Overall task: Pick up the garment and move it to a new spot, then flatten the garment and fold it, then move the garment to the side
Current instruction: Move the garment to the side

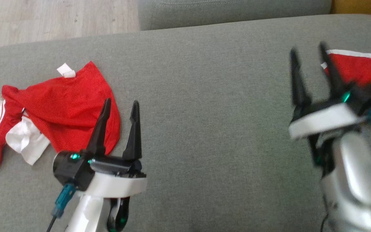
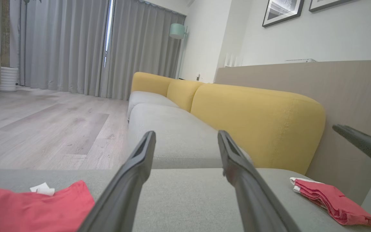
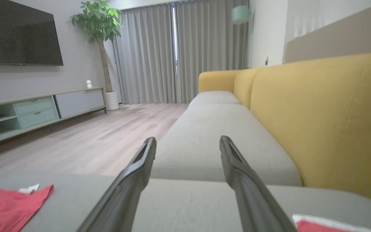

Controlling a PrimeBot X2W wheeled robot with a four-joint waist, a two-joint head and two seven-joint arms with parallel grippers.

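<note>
Left end effector (image 1: 121,101) is spread wide with nothing between the fingers, hanging over the grey sofa seat (image 1: 211,96). From my head cam, its left finger (image 1: 100,129) crosses in front of the right edge of the crumpled garment (image 1: 63,109). I can't tell if it's actually touching the cloth. On the left wrist cam that garment (image 2: 27,209) sits off to the lower left of the open fingers, not between them.

Right end effector (image 1: 308,48) is also wide open and holding nothing. It's blurry on the head cam, over the right end of the seat, just beside a folded garment (image 1: 362,69), red with a white strip, lying by the right edge.

The crumpled garment is red with white parts and a small white tag, bunched up on the seat's left side. The two garments are well apart, with bare cushion between them. The yellow backrest (image 3: 317,122) runs along the right on the right wrist cam.
</note>
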